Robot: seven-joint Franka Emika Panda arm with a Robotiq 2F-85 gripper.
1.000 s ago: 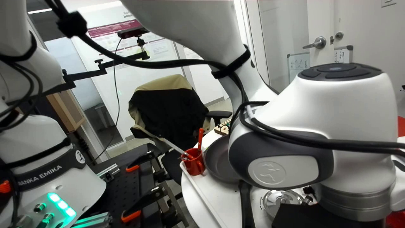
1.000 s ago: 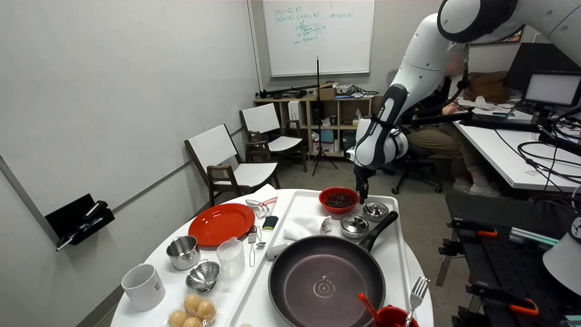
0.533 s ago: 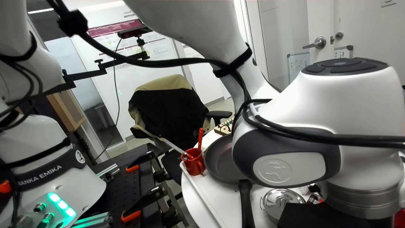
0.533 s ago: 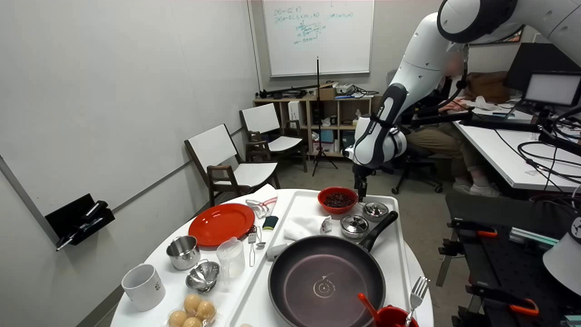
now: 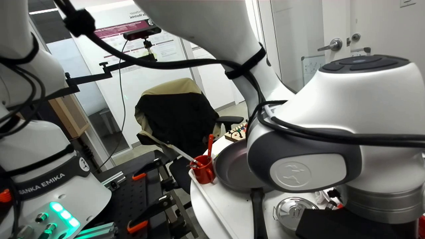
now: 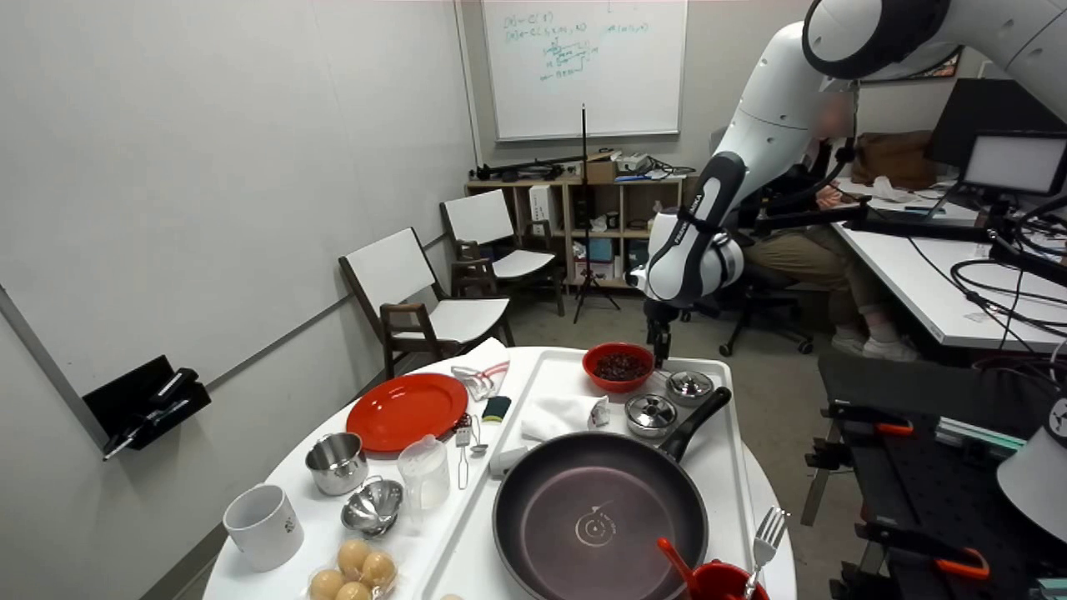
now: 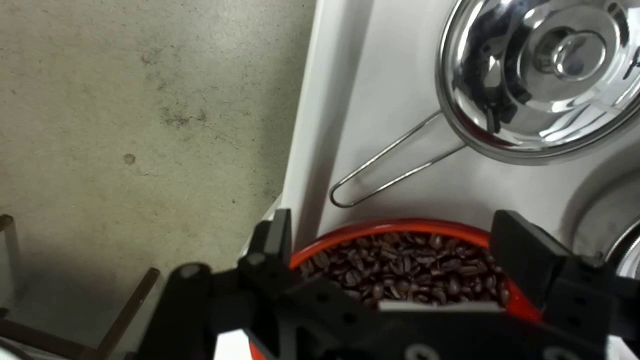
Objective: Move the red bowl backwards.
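Your black two-fingered gripper (image 7: 393, 225) hangs low over the white rectangular tray (image 6: 721, 487), its fingers (image 7: 517, 245) spread well apart toward either side of the deep, round, glossy red bowl (image 6: 617, 386). In the wrist view you see the bowl's rim curve between them, with dark brown coffee beans (image 7: 415, 265) inside (the gripper's own body hides the rest from you); whether either finger touches the rim, you cannot tell. In an exterior view the bowl stands upright at the tray's far end, and the gripper reaches down at its right side. Just right of the bowl there, and a little nearer, sits a shiny, round, lidded metal dish (image 6: 689, 385), its thin looped wire handle (image 7: 385, 151) pointing toward the bowl; a second lidded metal dish (image 6: 651, 414) sits nearer still, to the left of that one. In both exterior views you find the large black frying pan (image 6: 600, 533) on the tray, partly covered in an exterior view by your white jointed arm (image 5: 305, 176); just beside the pan stands a red mug (image 5: 203, 176) with a metal fork (image 6: 767, 537) in it. The flat, round red plate (image 6: 407, 410) lies left of the tray.
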